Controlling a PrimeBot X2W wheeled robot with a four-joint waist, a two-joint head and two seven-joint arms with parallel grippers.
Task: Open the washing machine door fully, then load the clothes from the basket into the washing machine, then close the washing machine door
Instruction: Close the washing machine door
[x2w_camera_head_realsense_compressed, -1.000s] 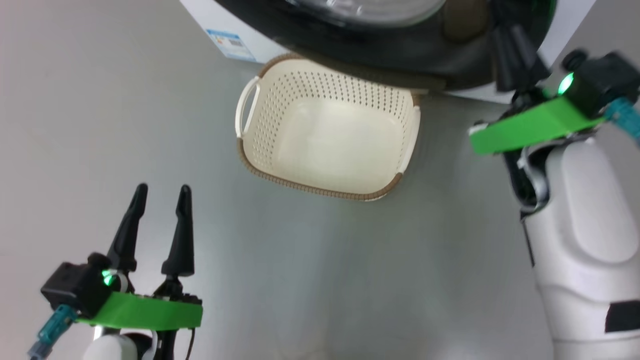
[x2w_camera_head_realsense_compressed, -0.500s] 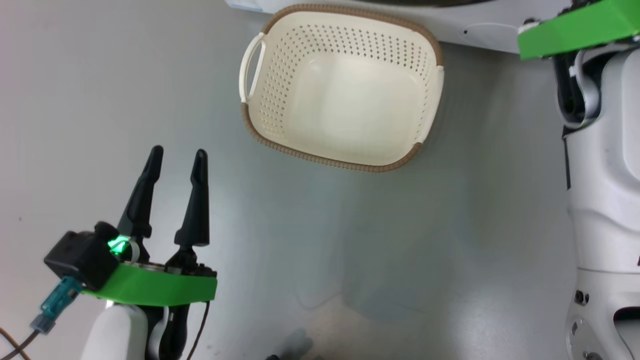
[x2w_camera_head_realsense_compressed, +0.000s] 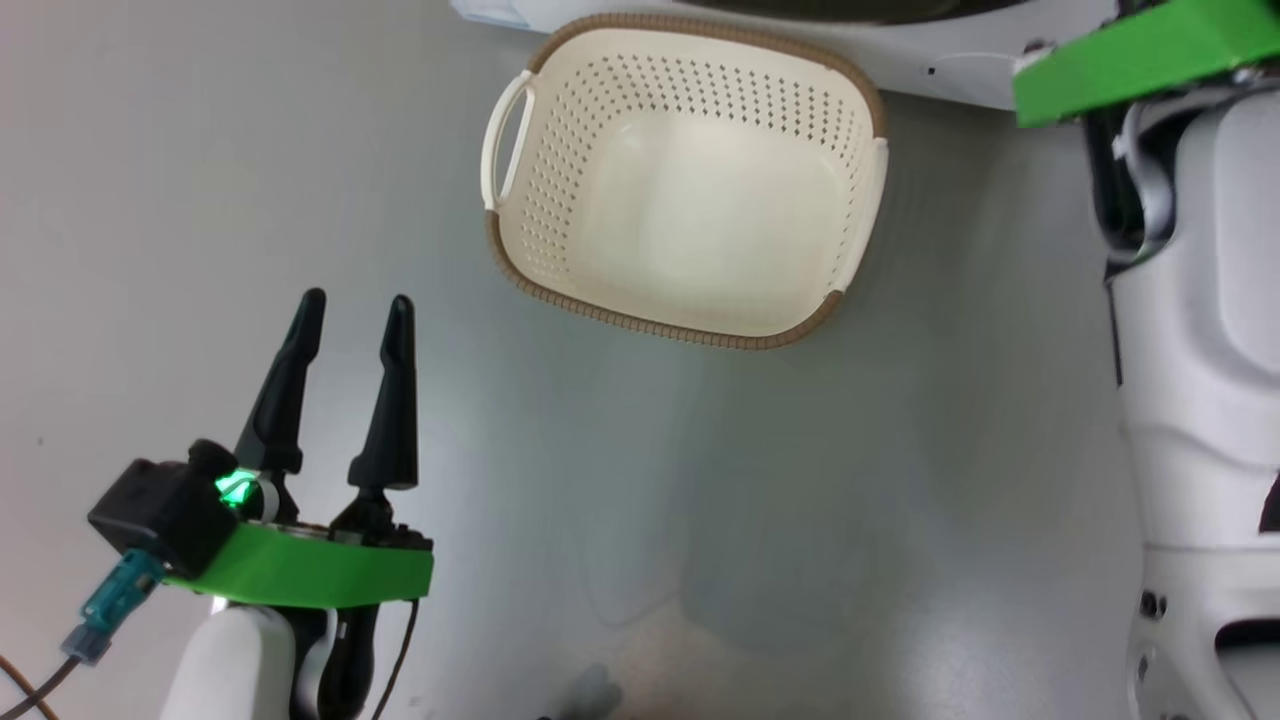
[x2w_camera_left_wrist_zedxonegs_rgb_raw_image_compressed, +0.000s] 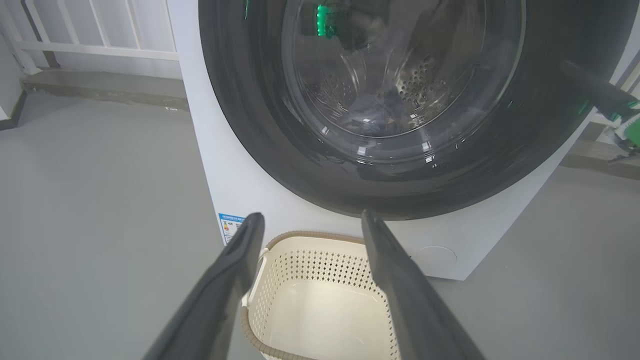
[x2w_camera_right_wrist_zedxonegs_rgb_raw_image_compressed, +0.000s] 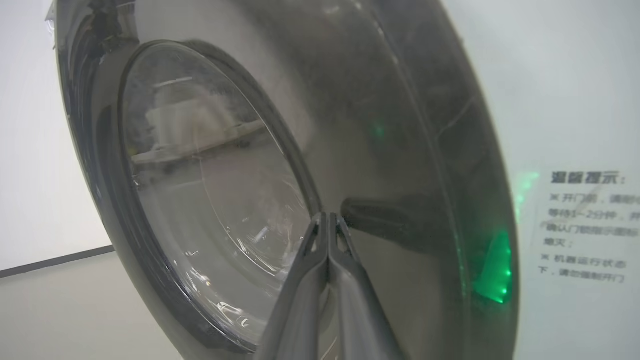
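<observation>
Washing machine door (x2w_camera_left_wrist_zedxonegs_rgb_raw_image_compressed: 240, 100) is sitting flat against the white front of the washing machine (x2w_camera_left_wrist_zedxonegs_rgb_raw_image_compressed: 225, 165) at the far end of the scene. Nearest the robot, the left gripper (x2w_camera_head_realsense_compressed: 356, 300) is hovering above the grey floor (x2w_camera_head_realsense_compressed: 900, 450), its two dark fingers standing apart, holding nothing and pointing toward the basket (x2w_camera_head_realsense_compressed: 680, 335). The cream basket is resting on the floor ahead of those fingers. Its brown rim is lying just beside the foot of the machine, below the door and between a blue label sticker (x2w_camera_left_wrist_zedxonegs_rgb_raw_image_compressed: 230, 225) and a round filter cap (x2w_camera_left_wrist_zedxonegs_rgb_raw_image_compressed: 435, 257). Higher up, the right arm (x2w_camera_head_realsense_compressed: 1200, 350) is reaching toward the door. There the right gripper (x2w_camera_right_wrist_zedxonegs_rgb_raw_image_compressed: 327, 216) is pressing its fingers together with nothing between them, the tips lying at the glossy black rim just beside their own dark reflection (x2w_camera_right_wrist_zedxonegs_rgb_raw_image_compressed: 390, 220); whether they are touching it cannot be told. Behind the bulging glass the steel drum (x2w_camera_left_wrist_zedxonegs_rgb_raw_image_compressed: 420, 85) is showing, with a dim bluish heap at its bottom too murky to name. A white railing (x2w_camera_left_wrist_zedxonegs_rgb_raw_image_compressed: 100, 45) is running along the wall beyond.
</observation>
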